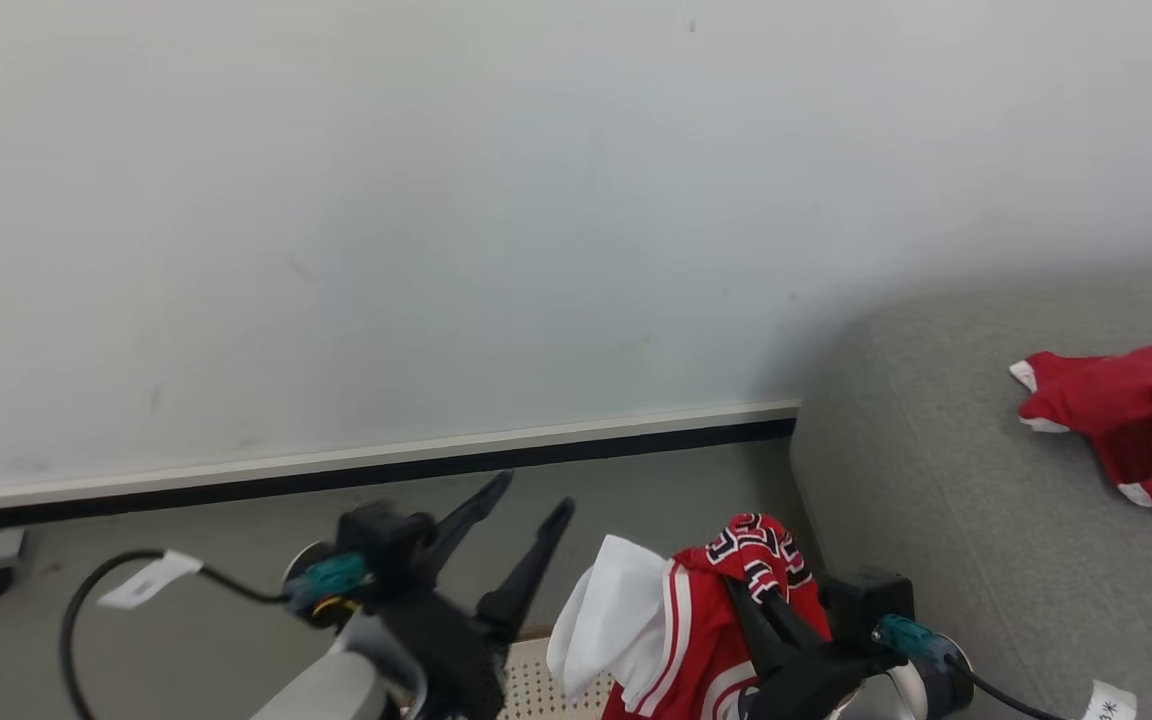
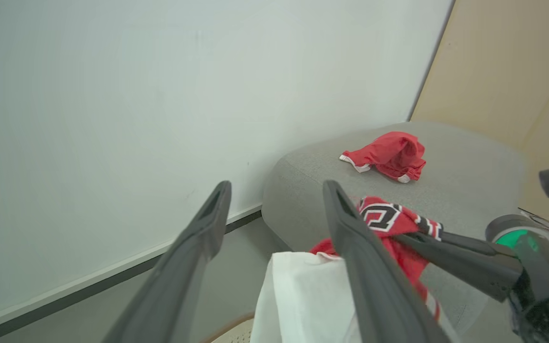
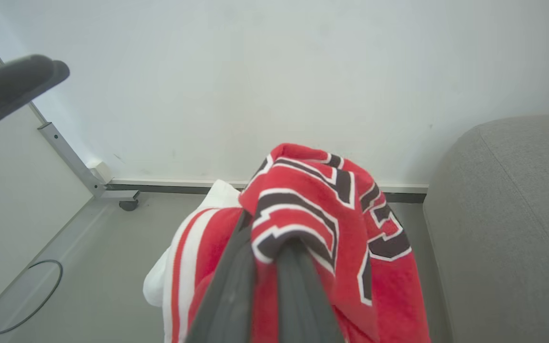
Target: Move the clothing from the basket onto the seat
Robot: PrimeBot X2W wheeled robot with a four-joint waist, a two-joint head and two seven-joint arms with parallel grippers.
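The right jaws were clenched on the red-and-white jersey (image 1: 701,610), holding it bunched up in the air beside the rounded edge of the grey seat (image 1: 936,530). A white fold of the jersey hung over the perforated basket (image 1: 539,683) below. The left jaws stood spread wide and empty, just left of the jersey. A second red garment (image 1: 1141,420) with white trim lay crumpled on the seat, well apart from the jersey.
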